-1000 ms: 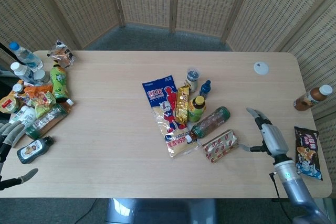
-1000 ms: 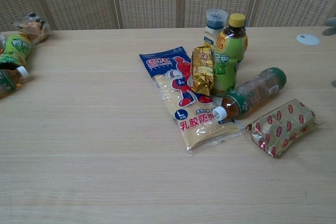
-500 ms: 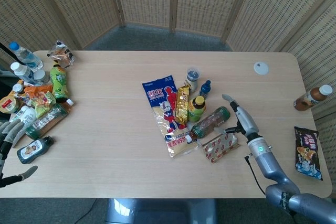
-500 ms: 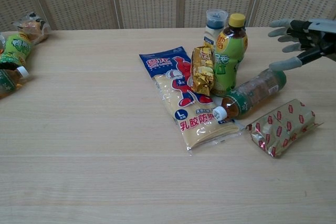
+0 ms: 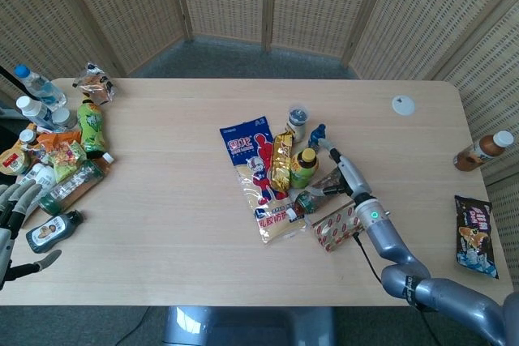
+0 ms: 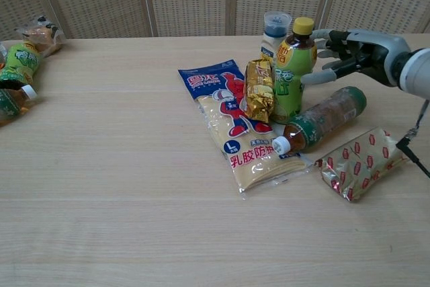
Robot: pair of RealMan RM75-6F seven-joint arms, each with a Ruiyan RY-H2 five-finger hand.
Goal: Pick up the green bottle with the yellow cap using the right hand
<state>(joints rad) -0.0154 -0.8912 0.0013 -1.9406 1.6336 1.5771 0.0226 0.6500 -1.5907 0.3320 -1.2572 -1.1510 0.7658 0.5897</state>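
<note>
The green bottle with the yellow cap [image 5: 304, 168] [image 6: 293, 72] stands upright in the middle of the table, against a gold snack pack [image 6: 259, 90]. My right hand [image 5: 340, 171] [image 6: 349, 52] hovers just right of it, fingers spread and empty, one fingertip close to the bottle's side without clearly touching. My left hand [image 5: 16, 210] shows only in the head view, at the table's near left edge, fingers apart and holding nothing.
A tea bottle [image 6: 322, 119] lies on its side below my right hand, with a red-patterned pack [image 6: 363, 162] beside it. A grey-capped bottle [image 6: 275, 31] stands behind the green one. A flat blue-and-red bag [image 6: 232, 122] lies left. Several bottles and snacks [image 5: 57, 147] crowd the left edge.
My right hand has swept left from the table's right side to just beside the green bottle, staying open. The left hand has barely shifted.
</note>
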